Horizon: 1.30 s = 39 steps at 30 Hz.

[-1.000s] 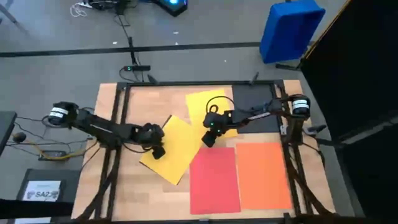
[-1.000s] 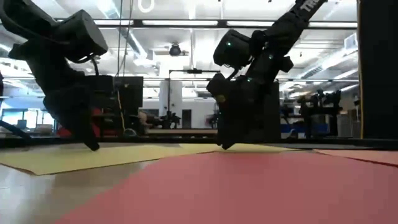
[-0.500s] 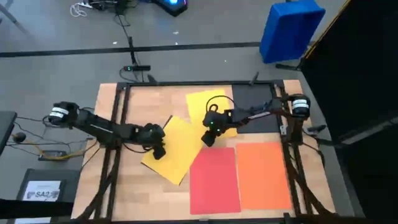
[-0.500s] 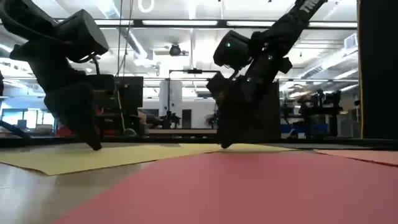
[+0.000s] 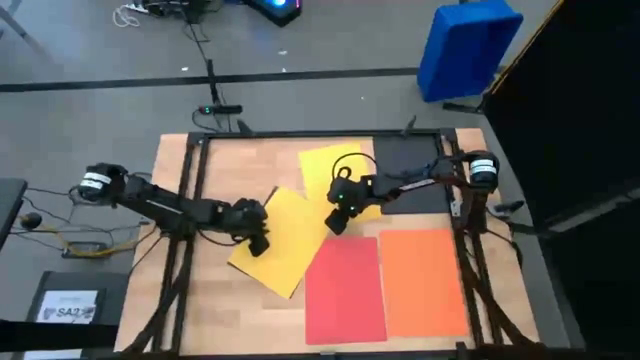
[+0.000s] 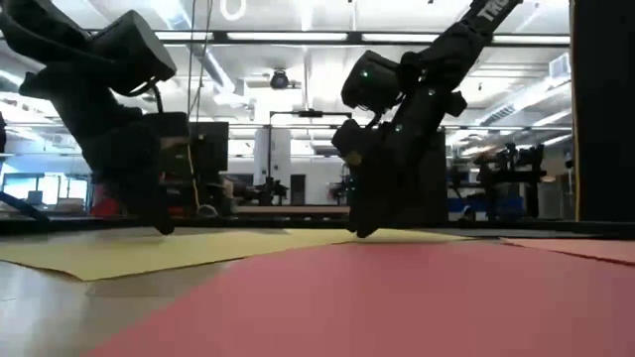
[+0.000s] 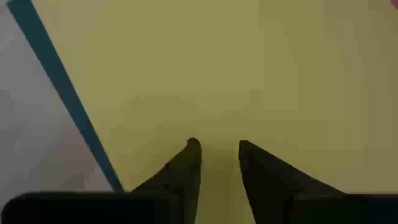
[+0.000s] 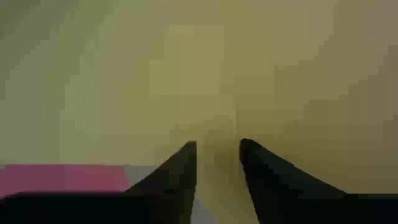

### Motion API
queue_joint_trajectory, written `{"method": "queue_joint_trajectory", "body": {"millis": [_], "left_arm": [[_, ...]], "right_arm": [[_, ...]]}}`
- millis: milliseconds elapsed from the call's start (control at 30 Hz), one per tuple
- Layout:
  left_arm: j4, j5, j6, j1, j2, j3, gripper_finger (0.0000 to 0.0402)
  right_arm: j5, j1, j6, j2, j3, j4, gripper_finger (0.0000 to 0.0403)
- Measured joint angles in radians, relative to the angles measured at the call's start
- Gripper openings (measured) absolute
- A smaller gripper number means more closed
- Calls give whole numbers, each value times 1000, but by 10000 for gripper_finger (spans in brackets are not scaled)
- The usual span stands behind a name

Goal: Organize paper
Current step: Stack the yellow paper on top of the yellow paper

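Pressing both tips onto the yellow sheet (image 5: pixel 283 238): left gripper (image 7: pixel 216 144) & right gripper (image 8: pixel 216 145) slightly parted, grasping nothing. Paper's thin, floppy, slippery, so prob. best slid flat, not pinched.

Surfaces: matt paper on pale wood.
The yellow sheet (image 5: pixel 282 243), red sheet (image 5: pixel 345 290) and orange sheet (image 5: pixel 423 280) look thin, smooth, matt paper; the table (image 5: pixel 215 300) shows pale wood grain; the blue bin (image 5: pixel 466 48) looks smooth plastic; gripper fingers (image 7: pixel 186 168) dark, matt.
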Motion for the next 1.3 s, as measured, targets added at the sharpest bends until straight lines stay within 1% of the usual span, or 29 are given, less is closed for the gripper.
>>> {"method": "queue_joint_trajectory", "body": {"millis": [200,333,400,533,667,767,867,967,1033,1100,1200,1300], "left_arm": [[1,-3,5,20,0,0,90],[-3,1,27,26,0,0,89],[-15,20,32,26,0,0,89],[-35,92,28,19,-1,1,89],[-95,95,-20,-11,8,0,89],[-82,95,-91,-31,5,-32,89],[-78,99,-168,-60,3,-46,89],[-78,130,-231,-99,3,-44,89],[-77,171,-263,-126,3,-41,89],[-77,204,-291,-147,2,-36,89],[-81,245,-328,-174,2,-30,89],[-81,273,-354,-200,2,-29,88]], "right_arm": [[-51,0,0,0,0,55,105],[-57,-1,0,0,0,68,105],[-57,-5,16,0,0,64,105],[-50,-3,61,0,0,66,105],[2,33,105,0,0,86,105],[78,64,151,0,0,95,105],[117,97,197,0,0,133,105],[134,134,230,0,0,166,105],[140,151,238,0,0,184,105],[164,156,247,0,0,170,105],[209,140,285,0,0,93,105],[216,109,301,0,0,52,105]]}}
